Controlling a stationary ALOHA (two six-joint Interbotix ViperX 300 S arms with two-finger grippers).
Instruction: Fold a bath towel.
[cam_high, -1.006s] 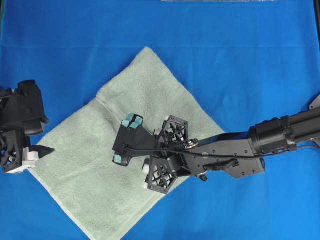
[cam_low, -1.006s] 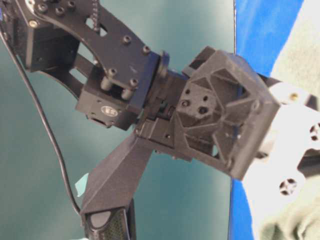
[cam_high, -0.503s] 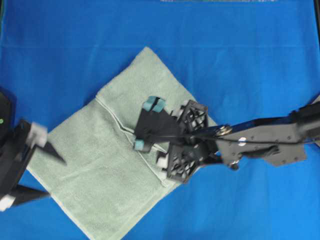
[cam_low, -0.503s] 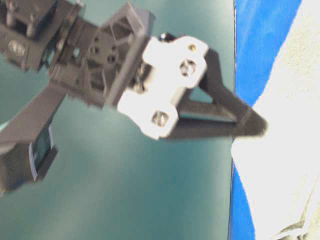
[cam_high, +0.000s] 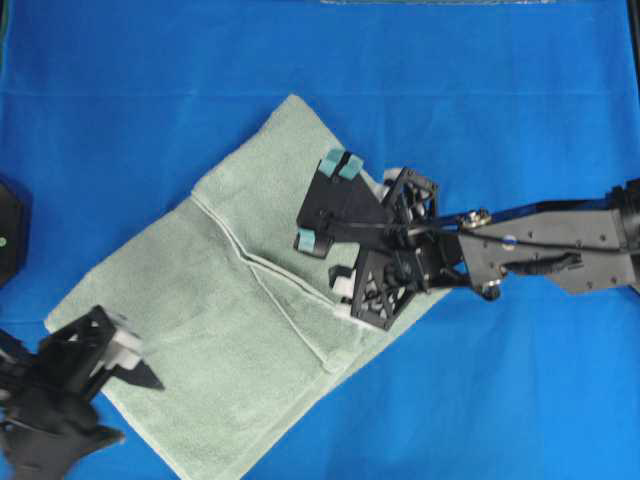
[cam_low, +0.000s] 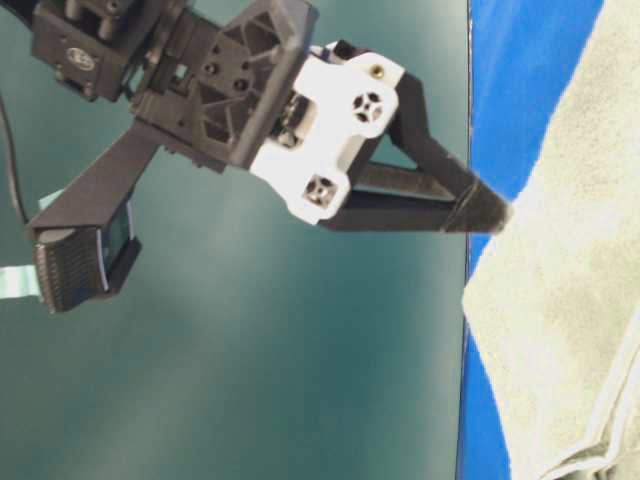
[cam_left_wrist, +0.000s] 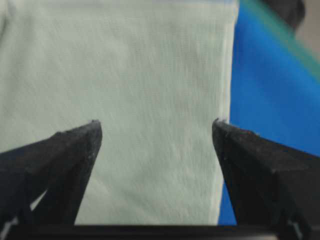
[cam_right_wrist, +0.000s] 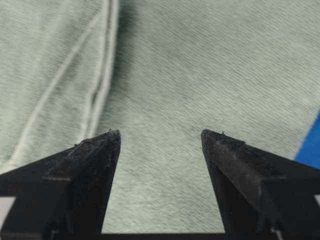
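Both pincers stood apart and empty. Overhead, the left pincer (cam_high: 130, 385) sat at about eight o'clock in the picture, its fingertips at the lower-left edge of the bath towel (cam_high: 215, 330), while the right pincer (cam_high: 325, 205) hung over the towel's upper-right part near the centre, its arm coming in from three o'clock. The towel lay on the blue cloth (cam_high: 480, 90) that covered the surface, turned like a diamond, with one layer already laid over another and a hemmed edge running across it from ten towards five o'clock. From table level, the right pincer (cam_low: 300, 235) showed wide open, one dark fingertip (cam_low: 485, 212) in line with the towel's edge; whether it touched could not be told. Through the left wrist camera, the left pincer (cam_left_wrist: 156, 131) framed a towel edge, pale cloth filling the gap and the blue cloth (cam_left_wrist: 270, 85) showing at three o'clock. Through the right wrist camera, the right pincer (cam_right_wrist: 161, 136) hovered above flat terry, the hem (cam_right_wrist: 102, 75) off at eleven o'clock. Judging by this, a further fold was being set up: the left pincer would likely need to descend and close on its corner, and the right to find an edge to take rather than flat cloth.
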